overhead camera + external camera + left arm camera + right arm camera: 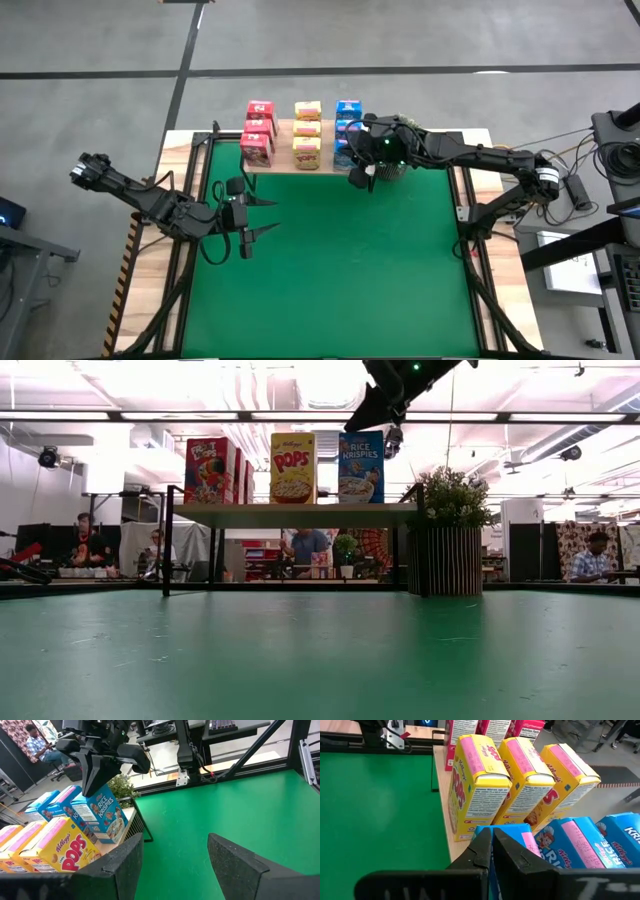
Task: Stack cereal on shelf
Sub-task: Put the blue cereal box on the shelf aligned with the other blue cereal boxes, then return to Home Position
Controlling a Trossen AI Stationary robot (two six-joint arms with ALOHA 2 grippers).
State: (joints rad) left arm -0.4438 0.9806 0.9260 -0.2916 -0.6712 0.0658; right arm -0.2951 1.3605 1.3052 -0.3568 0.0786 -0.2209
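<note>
The cereal boxes stand upright on the light-wood shelf [284,168] at the table's far edge, in a pink-red row [258,133], a yellow row [307,132] and a blue row [346,125]. My right gripper [94,784] is shut and points down at the top of the nearest blue box [101,817], at the shelf's near right end. My left gripper [262,218] hangs open over the green table's left part, with nothing between its fingers. My right gripper's shut fingertips [491,847] come slanting from above and the near side to the top near edge [90,796] of the front blue box. Whether they touch it, I cannot tell. The box stands upright on the shelf board.
A small potted plant [447,545] stands on the table right beside the shelf's right end, under my right arm. The green tabletop [350,270] spreads in front of the shelf. Black frame rails [185,250] run along both table sides. People sit in the room beyond.
</note>
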